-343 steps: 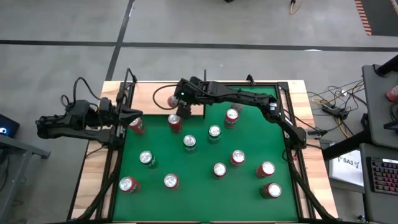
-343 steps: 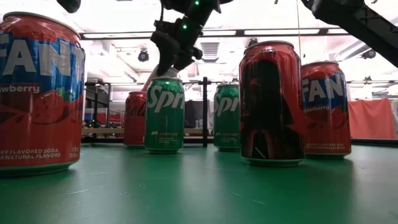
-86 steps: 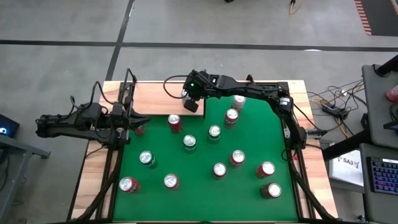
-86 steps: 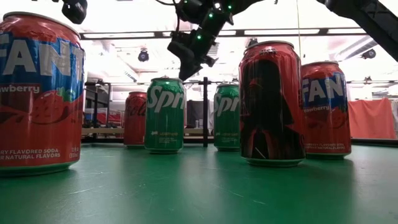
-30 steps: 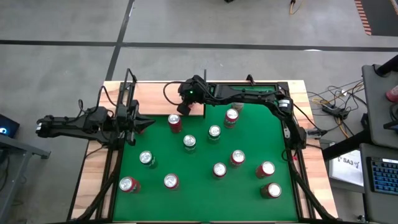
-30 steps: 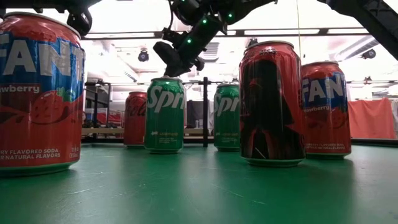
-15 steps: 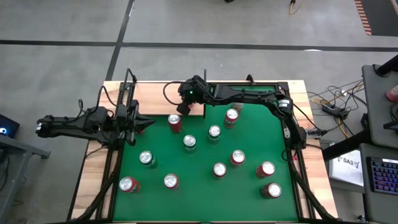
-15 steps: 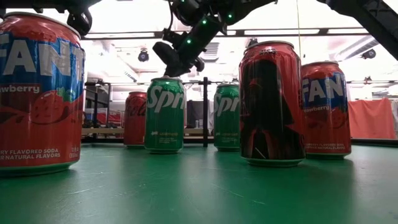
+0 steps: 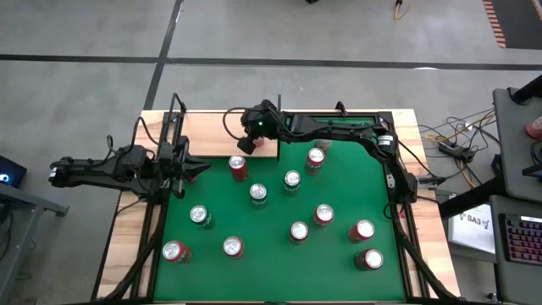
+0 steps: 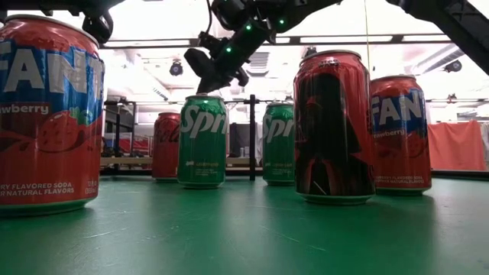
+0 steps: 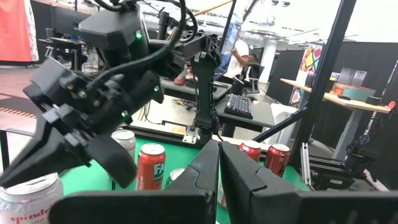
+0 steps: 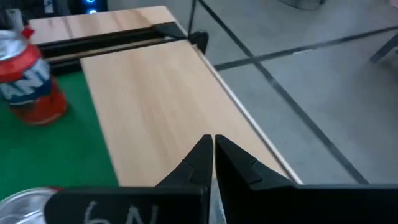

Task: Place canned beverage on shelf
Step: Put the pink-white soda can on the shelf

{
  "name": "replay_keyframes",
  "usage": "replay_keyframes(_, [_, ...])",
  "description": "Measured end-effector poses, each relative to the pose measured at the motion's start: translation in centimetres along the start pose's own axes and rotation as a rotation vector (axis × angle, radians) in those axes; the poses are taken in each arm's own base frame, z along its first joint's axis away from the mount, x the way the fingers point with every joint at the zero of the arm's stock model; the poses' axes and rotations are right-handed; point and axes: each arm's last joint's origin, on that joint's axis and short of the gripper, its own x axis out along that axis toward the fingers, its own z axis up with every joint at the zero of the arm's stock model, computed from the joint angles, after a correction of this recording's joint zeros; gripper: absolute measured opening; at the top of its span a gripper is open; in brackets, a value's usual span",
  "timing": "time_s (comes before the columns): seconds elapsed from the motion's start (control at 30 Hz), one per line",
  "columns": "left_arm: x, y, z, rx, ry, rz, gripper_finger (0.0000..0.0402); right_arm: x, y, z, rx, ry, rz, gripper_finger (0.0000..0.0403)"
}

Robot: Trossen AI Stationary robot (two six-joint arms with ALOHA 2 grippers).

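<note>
The shelf point(image 9: 207, 135) is a pale wood panel at the table's far left, and the stretch seen in the right wrist view point(image 12: 155, 106) is bare. My right gripper point(image 9: 240, 146) hovers shut above the shelf's right end, holding nothing point(image 12: 212, 146). My left gripper point(image 9: 193, 167) waits shut at the table's left edge, level point(image 11: 218, 152). A red can point(image 9: 238, 167) stands on the green felt just near of the shelf. A white can point(image 11: 28, 196) shows below my right gripper in the left wrist view; I cannot tell what it stands on.
Several red and green cans stand upright across the green felt point(image 9: 339, 195), among them a few green ones point(image 10: 202, 141). A red Fanta can point(image 12: 31, 84) stands by the black rail near my left gripper. Black frame posts point(image 10: 251, 137) edge the table. A person point(image 11: 239, 53) is in the room beyond.
</note>
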Motion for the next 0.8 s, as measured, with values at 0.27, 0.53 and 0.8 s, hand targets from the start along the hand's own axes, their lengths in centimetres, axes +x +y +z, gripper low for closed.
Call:
replay_keyframes(0.27, [0.0, 0.0, 0.0, 0.0, 0.0, 0.0, 0.0, 1.0, -1.1, -1.2, 0.024, 0.078, -0.05, 0.0009])
replay_keyframes(0.53, [0.0, 0.0, 0.0, 0.0, -0.001, -0.001, 0.0, 0.7, 0.0, -1.4, 0.022, 0.104, -0.029, 0.0009])
replay_keyframes(0.8, [0.0, 0.0, 0.0, 0.001, -0.001, -0.001, 0.0, 0.4, 1.1, -1.4, 0.01, 0.1, -0.008, 0.0009])
